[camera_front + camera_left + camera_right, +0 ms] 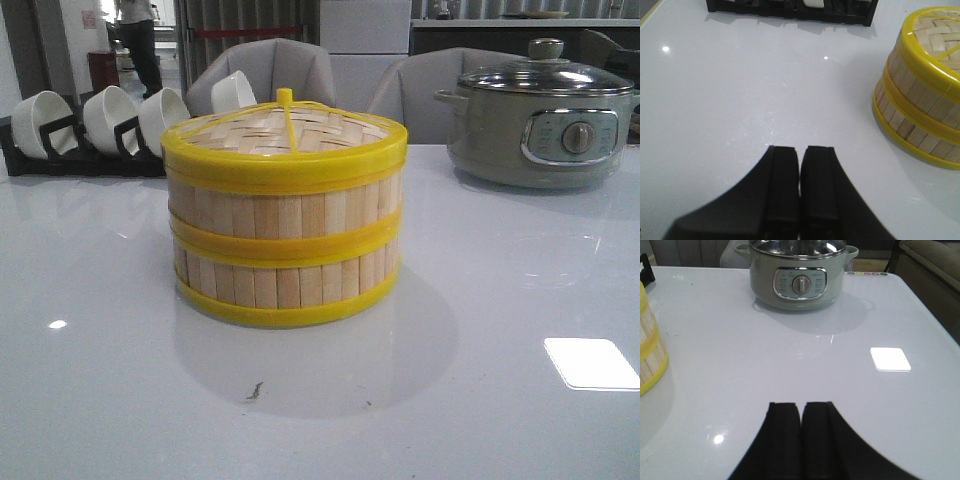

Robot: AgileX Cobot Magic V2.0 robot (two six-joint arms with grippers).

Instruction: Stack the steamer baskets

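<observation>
Two steamer baskets stand stacked in the middle of the white table, the upper basket (pixel 285 205) on the lower basket (pixel 285 280), with the woven yellow-rimmed lid (pixel 285 135) on top. The stack also shows in the left wrist view (pixel 920 105) and at the edge of the right wrist view (pixel 650 352). My left gripper (pixel 800 150) is shut and empty over bare table, apart from the stack. My right gripper (pixel 800 406) is shut and empty over bare table on the stack's other side. Neither gripper shows in the front view.
A grey electric pot with a glass lid (pixel 540 120) stands at the back right, also in the right wrist view (pixel 799 272). A black rack with white bowls (pixel 100 125) stands at the back left. Chairs stand behind the table.
</observation>
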